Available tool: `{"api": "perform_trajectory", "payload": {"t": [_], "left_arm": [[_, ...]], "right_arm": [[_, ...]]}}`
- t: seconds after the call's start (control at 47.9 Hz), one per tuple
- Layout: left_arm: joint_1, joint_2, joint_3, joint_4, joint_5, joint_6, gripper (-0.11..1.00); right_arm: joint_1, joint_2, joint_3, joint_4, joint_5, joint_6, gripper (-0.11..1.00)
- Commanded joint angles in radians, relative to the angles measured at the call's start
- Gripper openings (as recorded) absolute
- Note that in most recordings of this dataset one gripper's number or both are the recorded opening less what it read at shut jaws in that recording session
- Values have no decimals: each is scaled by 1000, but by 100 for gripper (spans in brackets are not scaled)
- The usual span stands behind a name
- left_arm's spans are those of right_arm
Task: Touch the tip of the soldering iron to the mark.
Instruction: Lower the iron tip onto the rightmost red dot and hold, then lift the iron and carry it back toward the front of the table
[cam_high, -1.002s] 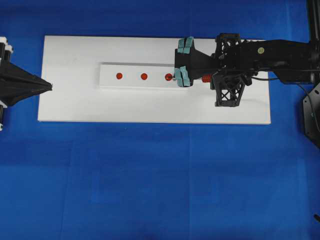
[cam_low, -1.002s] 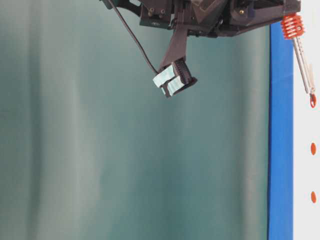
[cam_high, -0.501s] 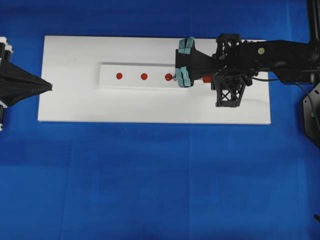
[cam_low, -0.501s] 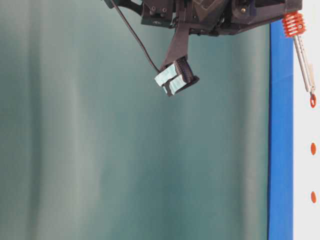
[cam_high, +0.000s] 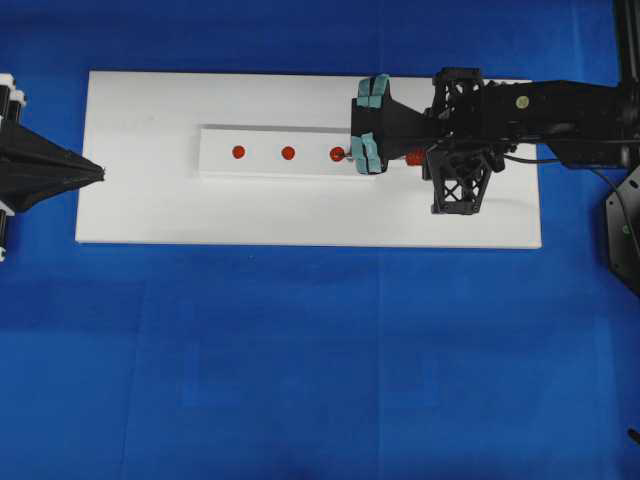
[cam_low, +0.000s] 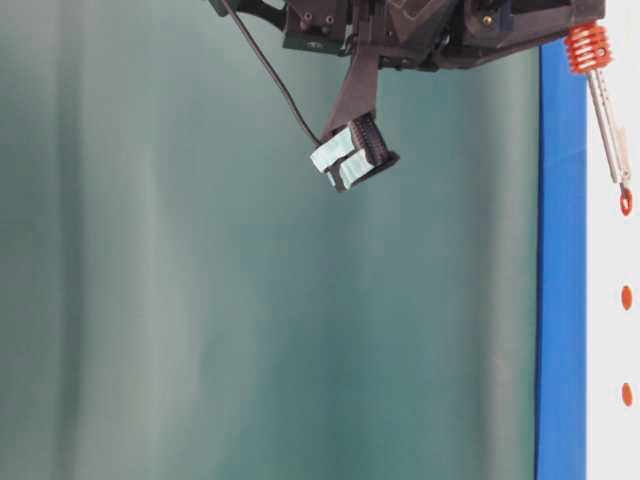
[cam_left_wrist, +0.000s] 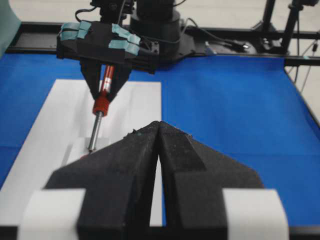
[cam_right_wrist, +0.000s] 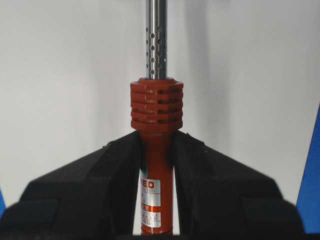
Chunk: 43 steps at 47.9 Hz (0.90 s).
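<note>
On the white board (cam_high: 150, 200) that lies on the blue tabletop (cam_high: 300, 360), a raised white strip (cam_high: 265, 165) carries three red marks in a row. The right pincer (cam_high: 363, 125) is clenched on the red handle of the iron (cam_right_wrist: 156, 115), as the right wrist view shows, with the ribbed collar just beyond the jaws. The iron's long axis runs along the strip, slanting downward from handle to tip, and its silver shaft points toward the left side of the overhead view, at the nearest mark (cam_high: 337, 154). In the table-level view the tip sits at that mark; whether it actually touches cannot be told. To do this step well, I judge the arm should ease down slowly along the shaft's line, keep the grip firm so the iron does not twist, and stop at first contact. The left pincer (cam_left_wrist: 159, 150) is closed and empty, parked at the board's far edge.
</note>
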Motion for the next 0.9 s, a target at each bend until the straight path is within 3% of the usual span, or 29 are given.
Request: {"api": "perform_trajectory", "payload": {"t": [0.0, 0.334, 0.626, 0.877], "left_arm": [[2, 3, -11, 2, -6, -2, 0], [2, 5, -11, 2, -8, -2, 0], [2, 3, -12, 2, -11, -2, 0], [2, 3, -11, 2, -11, -2, 0]], "right_arm": [[-2, -12, -9, 2, -2, 2, 6], [-3, -78, -48, -2, 46, 0, 6], [-3, -181, -109, -29, 169, 0, 6], [-2, -187, -109, -32, 176, 2, 6]]}}
